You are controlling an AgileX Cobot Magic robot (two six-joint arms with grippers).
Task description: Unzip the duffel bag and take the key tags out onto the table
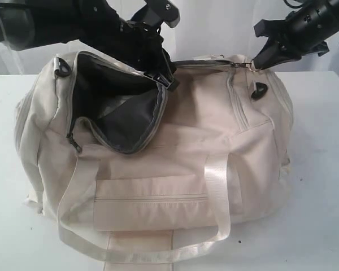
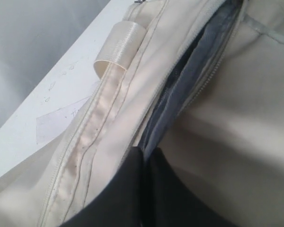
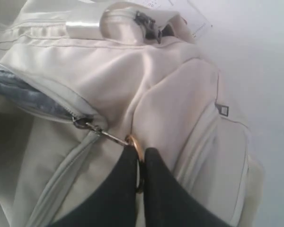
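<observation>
The right fingers [image 3: 118,194] are pressed together and clamped on the metal ring of the zipper pull [image 3: 136,144]. The ring is drawn taut away from the slider [image 3: 80,122], which sits near the right end of the duffel bag [image 1: 175,147], high on its top seam.

The left fingers [image 2: 118,198] are also together. Their tips meet right at the edge of the opening, and they appear to pinch the zip tape there and lift that lip, though the contact itself is dark and hard to read. From the exterior view this hold is near the middle of the bag's top, on the far side of the mouth.

Between the two holds the main zip stands open. On the left half the mouth [image 1: 118,107] gapes wide and shows dark grey lining. Toward the slider it narrows to a slit.

The bag lies on its side on the white surface [image 1: 322,186], with its front pocket [image 1: 152,197] zipped shut and a pale strap [image 1: 217,186] looped over it toward the camera.

By my reading, the unzipping is not yet done, since a clear stretch of closed track is left beyond the slider. The second half of the task is not yet begun. The key tags show in none of the views, not in the visible lining and not on the surface, so they are presumably deeper inside. One hand must let go, reach in, find them and set them down beside the bag.
</observation>
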